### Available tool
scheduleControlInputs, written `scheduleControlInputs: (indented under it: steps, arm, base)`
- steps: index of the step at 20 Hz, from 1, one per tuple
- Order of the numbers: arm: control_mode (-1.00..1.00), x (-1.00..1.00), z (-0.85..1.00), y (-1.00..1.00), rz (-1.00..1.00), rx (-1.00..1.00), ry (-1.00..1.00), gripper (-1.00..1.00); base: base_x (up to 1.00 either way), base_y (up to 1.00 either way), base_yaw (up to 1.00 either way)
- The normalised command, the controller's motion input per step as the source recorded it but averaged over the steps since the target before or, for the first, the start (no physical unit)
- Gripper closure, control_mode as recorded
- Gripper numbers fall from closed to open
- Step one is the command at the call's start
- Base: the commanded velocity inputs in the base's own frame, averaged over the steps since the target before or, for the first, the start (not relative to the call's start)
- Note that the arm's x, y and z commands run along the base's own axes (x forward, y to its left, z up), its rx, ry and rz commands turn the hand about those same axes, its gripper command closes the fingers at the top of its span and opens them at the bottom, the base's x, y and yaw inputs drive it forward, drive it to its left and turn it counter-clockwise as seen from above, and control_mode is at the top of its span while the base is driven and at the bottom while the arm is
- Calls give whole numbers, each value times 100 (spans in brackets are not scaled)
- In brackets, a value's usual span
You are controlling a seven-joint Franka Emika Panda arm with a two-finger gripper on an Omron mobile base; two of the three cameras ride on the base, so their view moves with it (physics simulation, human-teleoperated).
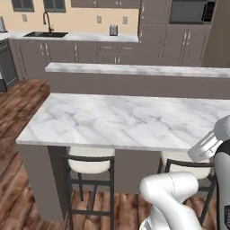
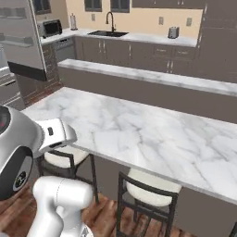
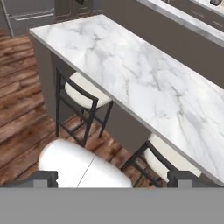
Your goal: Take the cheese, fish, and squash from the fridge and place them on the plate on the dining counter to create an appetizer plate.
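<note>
Along the near edge of the dining counter, two stools with white seats are tucked under the overhang, dark frames standing on the wood floor. Counter's left end is a square corner with bare flooring beside it. Behind the marble slab runs the raised marble-topped ledge, parallel and just beyond the far edge. No cheese, fish, squash or plate to be seen on the marble from any angle.

Gripper: both dark fingertips sit at the bottom corners of the hand view, spread wide apart, nothing between them, touching nothing. They hang above the floor on the stool side of the counter, short of its near edge.

Right base view adds the fridge, tall and grey, at far left past the counter's end, with a microwave on the back worktop beside it. Left base view takes in the sink and faucet, a toaster and a built-in microwave at upper right. Hand view looks steeply down on the stool seats and counter corner.
</note>
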Motion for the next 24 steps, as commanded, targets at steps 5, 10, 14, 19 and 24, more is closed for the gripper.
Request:
scheduleControlInputs:
  steps: [5, 10, 14, 19, 24]
  arm:
    - [100, 0, 0, 0, 0, 0, 0, -100]
    - [100, 0, 0, 0, 0, 0, 0, -100]
    - [100, 0, 0, 0, 0, 0, 0, -100]
    - [100, 0, 0, 0, 0, 0, 0, -100]
    - [100, 0, 0, 0, 0, 0, 0, -100]
  base:
    - [-1, 100, 43]
    - [-1, 98, 61]
    - [0, 100, 55]
    - [42, 100, 40]
    - [100, 88, 17]
